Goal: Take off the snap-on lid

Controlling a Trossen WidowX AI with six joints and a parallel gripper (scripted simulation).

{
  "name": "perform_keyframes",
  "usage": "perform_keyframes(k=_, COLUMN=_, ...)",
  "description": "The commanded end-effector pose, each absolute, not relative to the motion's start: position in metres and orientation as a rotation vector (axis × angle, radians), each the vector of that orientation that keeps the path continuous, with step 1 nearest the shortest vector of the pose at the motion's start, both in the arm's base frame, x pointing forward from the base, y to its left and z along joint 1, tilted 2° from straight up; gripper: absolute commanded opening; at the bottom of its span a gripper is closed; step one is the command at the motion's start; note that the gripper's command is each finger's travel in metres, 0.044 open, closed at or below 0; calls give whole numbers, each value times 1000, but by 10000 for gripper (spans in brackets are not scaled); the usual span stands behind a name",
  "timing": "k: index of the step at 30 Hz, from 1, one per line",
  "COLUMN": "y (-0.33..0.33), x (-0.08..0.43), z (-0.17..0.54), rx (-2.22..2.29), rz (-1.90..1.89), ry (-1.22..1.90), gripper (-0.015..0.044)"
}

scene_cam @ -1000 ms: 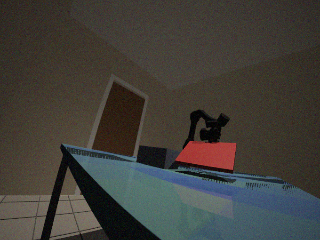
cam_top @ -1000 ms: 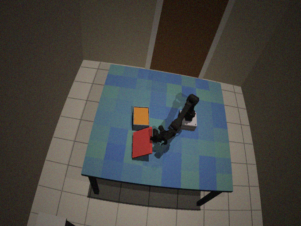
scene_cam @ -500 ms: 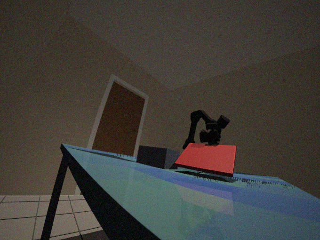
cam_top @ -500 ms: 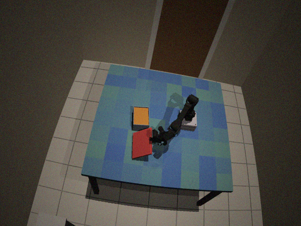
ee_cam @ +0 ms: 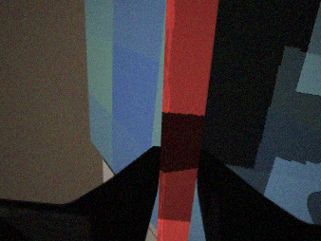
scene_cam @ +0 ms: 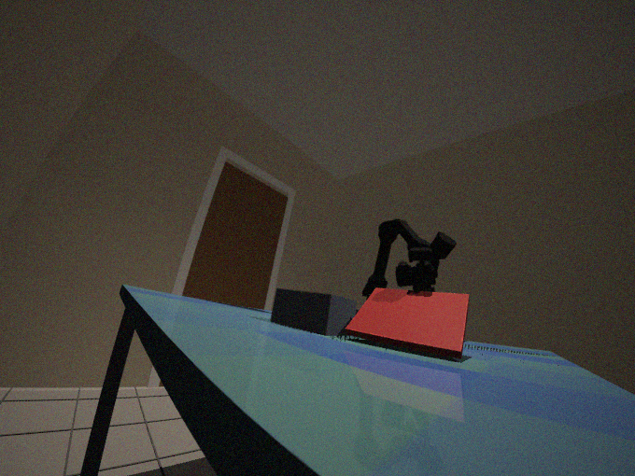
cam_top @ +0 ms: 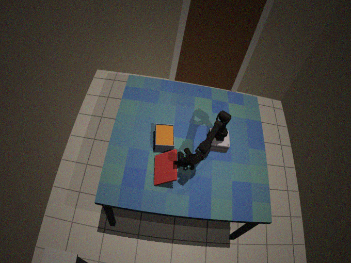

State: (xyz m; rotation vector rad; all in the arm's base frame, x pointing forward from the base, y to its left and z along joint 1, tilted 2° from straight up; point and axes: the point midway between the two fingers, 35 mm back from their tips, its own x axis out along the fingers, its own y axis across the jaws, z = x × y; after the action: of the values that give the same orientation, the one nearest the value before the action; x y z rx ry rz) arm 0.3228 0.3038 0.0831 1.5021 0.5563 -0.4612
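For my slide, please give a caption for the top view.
End effector shut on the red lid's edge, lid beside the open box on the table.

A dim room with plain brownish-grey walls (scene_cam: 486, 169) and a matching ceiling. A brown door (scene_cam: 236, 236) in a pale frame stands behind the table. The table top (cam_top: 198, 195) is a patchwork of blue and teal squares on dark legs (cam_top: 109, 215). The floor (cam_top: 82, 237) is pale square tile with dark grout lines.
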Motion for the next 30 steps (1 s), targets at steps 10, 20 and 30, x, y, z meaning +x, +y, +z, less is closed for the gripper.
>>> perform_keyframes(k=10, y=304, x=324, z=73, rx=1501, rz=-458, ry=554, gripper=0)
perform_keyframes(k=20, y=304, x=324, z=65, rx=1501, rz=-458, ry=554, gripper=0)
perform_keyframes(k=30, y=304, x=324, z=57, rx=1501, rz=-458, ry=554, gripper=0)
